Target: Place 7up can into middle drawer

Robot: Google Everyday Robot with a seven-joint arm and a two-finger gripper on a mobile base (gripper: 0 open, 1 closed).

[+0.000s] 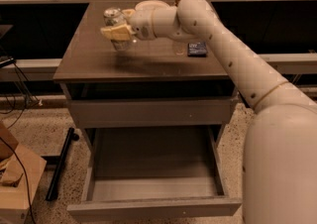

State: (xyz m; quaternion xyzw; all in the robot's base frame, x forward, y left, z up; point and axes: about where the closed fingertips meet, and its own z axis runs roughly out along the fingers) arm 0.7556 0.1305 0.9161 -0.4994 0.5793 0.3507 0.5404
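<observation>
The 7up can (114, 17), pale with a silver top, is held just above the back left of the dark cabinet top (99, 64). My gripper (117, 31) is at the can, reaching in from the right and crossing the front of its body at mid height. The can's lower part shows just below the gripper. The middle drawer (153, 188) is pulled wide open low at the front, a grey tray with nothing in it and a plain front lip (153, 207).
A small dark blue object (197, 48) lies on the cabinet top to the right. A closed drawer front (148, 113) sits above the open drawer. My arm (237, 74) spans the right side. A wooden box (15, 178) and cables are on the floor at left.
</observation>
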